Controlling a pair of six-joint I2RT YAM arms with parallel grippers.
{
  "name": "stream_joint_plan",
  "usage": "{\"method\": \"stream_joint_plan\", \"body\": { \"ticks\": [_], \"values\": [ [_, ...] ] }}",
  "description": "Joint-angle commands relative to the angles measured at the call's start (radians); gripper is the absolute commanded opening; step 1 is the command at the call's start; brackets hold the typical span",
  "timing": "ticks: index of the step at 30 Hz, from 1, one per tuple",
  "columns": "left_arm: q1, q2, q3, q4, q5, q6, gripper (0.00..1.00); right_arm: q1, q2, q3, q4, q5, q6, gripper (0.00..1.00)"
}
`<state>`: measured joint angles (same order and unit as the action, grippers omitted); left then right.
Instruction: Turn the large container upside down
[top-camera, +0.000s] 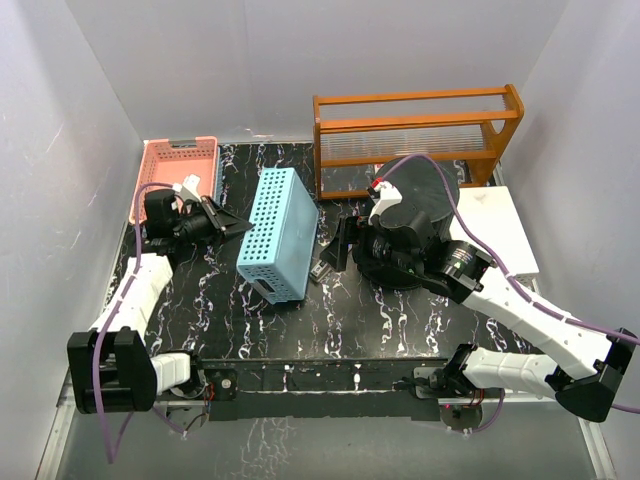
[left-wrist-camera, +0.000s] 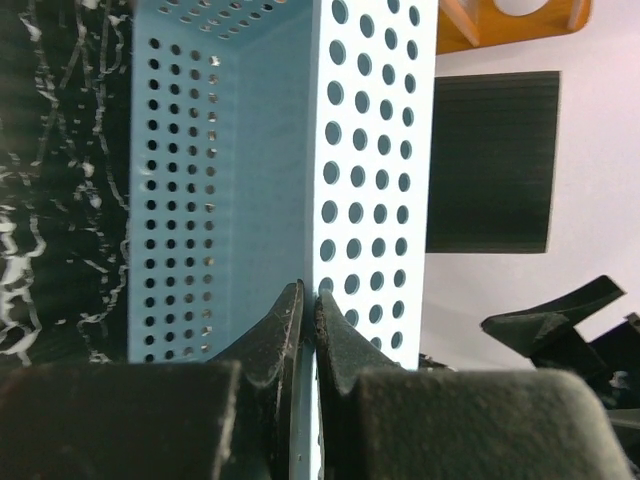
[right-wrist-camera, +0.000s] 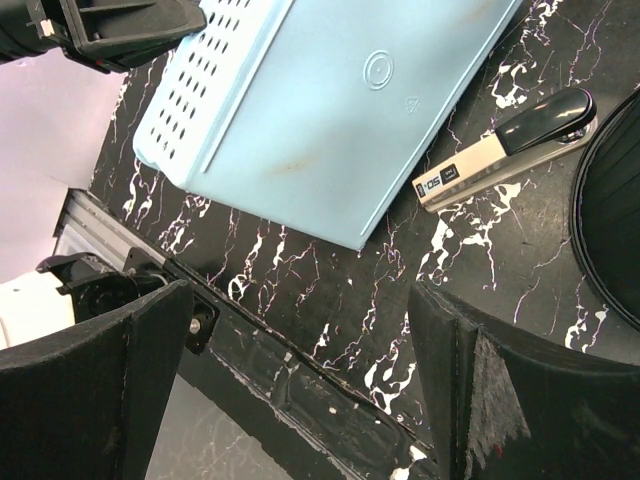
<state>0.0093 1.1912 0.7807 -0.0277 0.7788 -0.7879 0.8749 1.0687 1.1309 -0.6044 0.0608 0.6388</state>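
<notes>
Large container (top-camera: 412, 225) stands just beside our right fingers (top-camera: 340, 243), wide rim seemingly down on the counter (top-camera: 300, 330), so they hang apart, gripping nothing. Further off, left fingers (left-wrist-camera: 305, 335) sit pressed together, gripping the blue basket (top-camera: 278, 235).

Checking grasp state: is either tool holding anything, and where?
Right tool open, empty. Left tool shut at the blue basket corner, gripping it.
</notes>
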Motion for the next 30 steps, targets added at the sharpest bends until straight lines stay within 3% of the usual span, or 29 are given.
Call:
{"method": "stream_joint_plan", "body": {
  "ticks": [1,6,11,19,26,30],
  "values": [
    [0.024,0.043,0.012,-0.245,-0.074,0.206,0.00,-0.001,-0.010,0.004,0.033,0.016,0.006,0.88],
    [0.030,0.040,0.084,-0.436,-0.291,0.367,0.01,-0.002,-0.007,0.006,0.033,0.023,0.004,0.88],
    [0.031,0.038,0.123,-0.507,-0.355,0.426,0.47,-0.001,0.012,0.008,0.047,0.015,0.005,0.88],
    [0.031,-0.022,0.243,-0.643,-0.489,0.489,0.82,-0.002,0.020,0.008,0.045,0.007,0.009,0.88],
    [0.018,-0.130,0.352,-0.823,-0.521,0.553,0.96,-0.001,0.040,0.003,0.057,-0.004,0.008,0.88],
    [-0.129,-0.211,0.285,-0.911,-0.618,0.446,0.98,-0.002,0.061,0.004,0.078,-0.013,0.004,0.88]
  ]
}}
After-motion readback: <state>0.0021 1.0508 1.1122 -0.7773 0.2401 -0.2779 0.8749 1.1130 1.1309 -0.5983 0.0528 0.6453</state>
